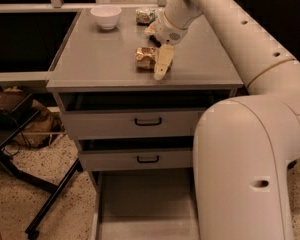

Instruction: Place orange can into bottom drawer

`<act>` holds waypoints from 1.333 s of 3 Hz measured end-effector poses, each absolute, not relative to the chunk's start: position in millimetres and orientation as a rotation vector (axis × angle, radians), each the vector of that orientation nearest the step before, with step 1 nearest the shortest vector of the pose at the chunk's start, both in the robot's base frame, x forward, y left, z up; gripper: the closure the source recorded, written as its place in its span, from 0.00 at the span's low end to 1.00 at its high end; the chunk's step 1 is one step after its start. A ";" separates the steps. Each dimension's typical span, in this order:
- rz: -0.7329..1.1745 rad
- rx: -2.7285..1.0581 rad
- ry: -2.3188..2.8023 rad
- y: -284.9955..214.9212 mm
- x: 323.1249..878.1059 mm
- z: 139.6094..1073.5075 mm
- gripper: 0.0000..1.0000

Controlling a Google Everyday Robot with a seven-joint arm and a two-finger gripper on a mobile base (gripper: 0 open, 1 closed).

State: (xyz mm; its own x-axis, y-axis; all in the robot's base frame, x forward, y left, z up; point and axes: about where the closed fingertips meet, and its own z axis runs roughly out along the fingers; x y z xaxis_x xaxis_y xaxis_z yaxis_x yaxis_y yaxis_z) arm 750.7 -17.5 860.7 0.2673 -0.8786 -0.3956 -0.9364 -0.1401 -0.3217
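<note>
The orange can [145,57] lies on its side on the grey cabinet top [100,59], near the front edge at centre right. My gripper [157,65] comes down from the white arm at the upper right and sits right against the can's right side, just above the top. The bottom drawer [104,204] is pulled out at the bottom of the view, with its flat grey floor bare; its right part is hidden behind my arm.
A white bowl [106,16] and a pale packet [145,15] stand at the back of the cabinet top. Two grey drawers with black handles [148,121] sit slightly ajar above the bottom drawer. My bulky arm body [250,169] fills the right foreground. Black stand legs [50,194] lie on the floor at left.
</note>
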 end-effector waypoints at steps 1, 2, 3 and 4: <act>0.178 -2.043 1.641 -16.3 754.3 853.1 0.19; 0.178 -2.043 1.641 -16.3 754.4 852.9 0.42; 0.178 -2.043 1.641 -16.3 754.4 852.9 0.65; 0.185 -2.055 1.623 -12.9 738.4 853.7 0.88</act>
